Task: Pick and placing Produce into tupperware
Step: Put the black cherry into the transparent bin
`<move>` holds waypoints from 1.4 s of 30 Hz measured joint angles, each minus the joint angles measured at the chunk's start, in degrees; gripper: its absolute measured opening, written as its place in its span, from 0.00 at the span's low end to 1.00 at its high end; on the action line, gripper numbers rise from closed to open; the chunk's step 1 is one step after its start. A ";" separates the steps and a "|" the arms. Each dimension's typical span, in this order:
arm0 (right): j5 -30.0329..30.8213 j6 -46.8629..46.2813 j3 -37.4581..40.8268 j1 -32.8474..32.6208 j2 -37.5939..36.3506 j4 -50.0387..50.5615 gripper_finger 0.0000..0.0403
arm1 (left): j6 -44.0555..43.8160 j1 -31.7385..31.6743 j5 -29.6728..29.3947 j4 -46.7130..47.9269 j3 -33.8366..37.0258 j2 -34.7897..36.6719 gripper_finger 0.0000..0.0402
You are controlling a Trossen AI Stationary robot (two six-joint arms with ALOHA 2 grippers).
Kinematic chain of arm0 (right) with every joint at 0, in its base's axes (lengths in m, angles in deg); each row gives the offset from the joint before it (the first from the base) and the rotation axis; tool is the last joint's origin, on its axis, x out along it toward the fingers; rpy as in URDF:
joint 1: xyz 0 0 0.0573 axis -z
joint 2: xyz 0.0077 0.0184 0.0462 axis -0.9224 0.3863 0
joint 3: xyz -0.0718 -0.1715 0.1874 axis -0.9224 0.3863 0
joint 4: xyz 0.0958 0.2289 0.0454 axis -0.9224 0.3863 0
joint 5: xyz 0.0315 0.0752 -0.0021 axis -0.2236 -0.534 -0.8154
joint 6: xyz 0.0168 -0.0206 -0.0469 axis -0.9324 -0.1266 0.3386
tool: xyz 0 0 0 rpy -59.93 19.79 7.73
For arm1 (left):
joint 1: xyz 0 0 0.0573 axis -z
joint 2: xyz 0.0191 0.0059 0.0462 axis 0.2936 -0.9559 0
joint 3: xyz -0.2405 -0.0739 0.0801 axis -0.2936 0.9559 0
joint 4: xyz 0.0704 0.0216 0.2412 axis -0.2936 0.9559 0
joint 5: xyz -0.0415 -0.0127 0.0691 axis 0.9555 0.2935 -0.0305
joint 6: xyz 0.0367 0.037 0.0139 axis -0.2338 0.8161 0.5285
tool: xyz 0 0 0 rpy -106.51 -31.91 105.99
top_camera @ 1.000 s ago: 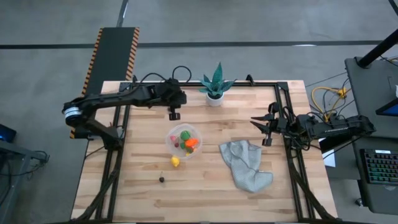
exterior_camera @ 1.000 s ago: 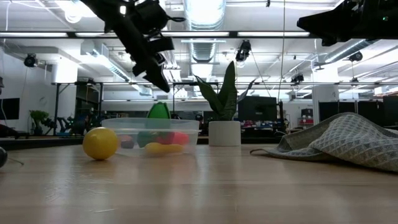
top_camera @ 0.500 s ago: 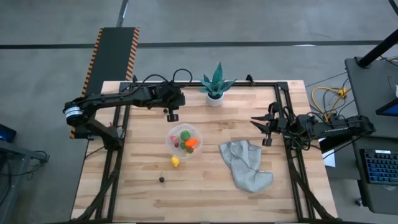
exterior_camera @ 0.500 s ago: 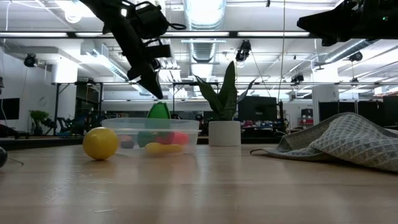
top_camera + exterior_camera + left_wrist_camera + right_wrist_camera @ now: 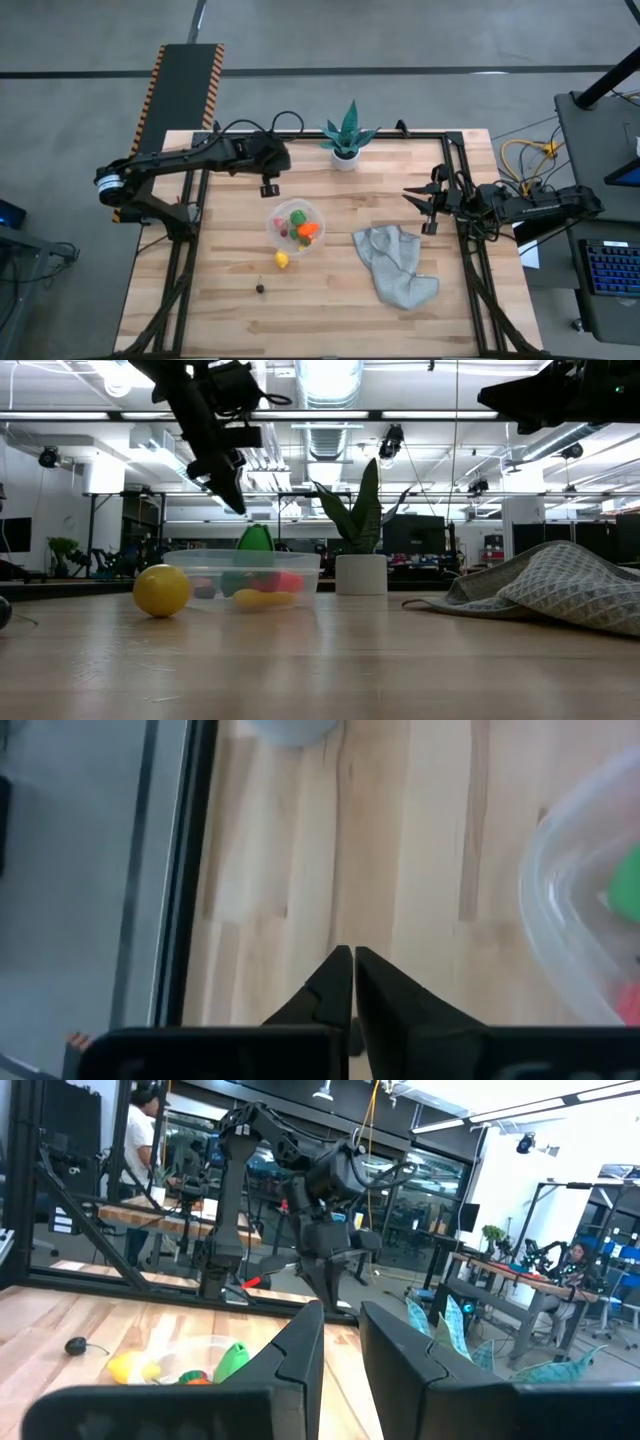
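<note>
Left gripper hangs in the air just behind the tupperware, fingers pressed together with nothing between them; in the left wrist view the tips meet over bare wood with the tub's clear wall off to one side. Right gripper waits at the right table edge, above and behind the grey cloth; its fingers stand a narrow gap apart and we see nothing in them.

Most of the produce sits in the tupperware: green, orange and red pieces. Two are out on the table: a yellow piece touching or just in front of the tub, and a small dark piece further forward and to the left.

Risks as we see them:
- The yellow piece looks round. If a finger clips it off-centre, we expect it to roll.
- It sits tight against the tub. If we come down on the tub side, we likely shove the light container or catch its rim.
- The dark piece is tiny. If closure is slightly off, we probably pinch air or flick it away.
- The jaws are shut now. If we descend without opening, we just prod the item.
- The potted plant stands near the left arm's path at the back edge, so a wide swing could tip it.
</note>
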 joint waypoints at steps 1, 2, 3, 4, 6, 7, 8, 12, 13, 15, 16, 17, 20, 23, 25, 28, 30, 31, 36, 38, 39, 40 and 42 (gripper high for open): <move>0.00 0.00 0.00 -0.02 0.00 -0.02 0.15 | -0.68 0.01 0.00 0.56 0.00 0.03 0.01; 0.00 0.00 0.00 0.00 0.00 -0.02 0.15 | -1.29 0.04 0.10 1.25 0.00 0.04 0.03; 0.00 0.00 -0.01 -0.02 0.00 -0.04 0.15 | -2.07 0.24 0.41 1.90 0.00 0.04 0.06; 0.00 0.00 -0.01 -0.02 0.00 -0.07 0.15 | -3.00 0.46 1.41 2.36 0.00 0.08 0.09; 0.00 0.02 0.00 0.00 0.00 -0.36 0.15 | -4.78 1.15 4.23 3.84 -0.44 0.77 0.17; 0.00 0.05 0.00 -0.01 0.00 -0.64 0.15 | -5.74 1.61 5.69 5.19 -1.06 1.24 0.22; 0.00 0.35 0.00 0.00 -0.01 -0.99 0.15 | -7.08 2.28 6.36 6.47 -1.91 1.73 0.26; 0.00 1.83 0.00 0.00 0.00 -1.58 0.15 | -13.41 7.09 6.67 15.25 -5.37 4.09 0.43; 0.00 1.99 0.00 0.00 0.00 -1.99 0.15 | -15.61 8.90 6.70 16.87 -6.37 4.64 0.45; 0.00 2.01 0.00 0.00 -0.01 -3.31 0.15 | -22.24 13.04 6.88 19.74 -7.80 5.80 0.48; 0.00 2.07 0.00 -0.01 -0.02 -3.83 0.15 | -26.44 15.35 6.89 21.34 -8.24 6.10 0.48; 0.00 2.19 0.00 0.00 -0.02 -4.22 0.15 | -31.21 17.65 6.88 22.85 -8.71 6.38 0.49; 0.00 3.42 0.00 0.00 0.00 -4.37 0.15 | -47.55 24.72 6.89 29.67 -10.16 6.22 0.49; 0.00 3.65 0.00 0.00 0.00 -4.41 0.15 | -67.66 30.98 8.17 38.28 -10.78 5.49 0.49; 0.00 3.59 0.00 -0.01 0.06 -4.42 0.15 | -79.43 34.31 10.90 41.08 -10.53 4.82 0.49; 0.00 3.64 0.00 0.00 0.19 -4.46 0.15 | -88.80 36.79 14.78 42.43 -9.57 3.59 0.49; 0.00 3.63 0.00 0.00 0.21 -4.44 0.15 | -89.58 36.96 14.91 41.91 -9.15 2.63 0.49; 0.00 3.47 0.00 0.00 0.19 -4.44 0.15 | -89.75 37.09 14.76 42.06 -9.04 1.80 0.49; 0.00 3.37 0.00 0.00 0.20 -5.44 0.15 | -91.96 37.40 17.34 41.71 -9.04 -2.76 0.49; 0.01 3.71 0.00 0.00 0.20 -6.93 0.15 | -91.05 37.56 19.36 41.13 -9.09 -4.62 0.49; 0.00 3.69 0.00 0.00 0.22 -7.31 0.15 | -91.11 37.77 20.38 40.70 -9.09 -5.45 0.49; 0.00 3.64 0.00 0.00 0.23 -7.26 0.15 | -91.28 37.98 21.50 40.20 -9.10 -6.01 0.49; 0.00 3.63 0.00 0.00 0.29 -6.62 0.15 | -93.75 38.61 22.70 39.00 -9.14 -7.10 0.49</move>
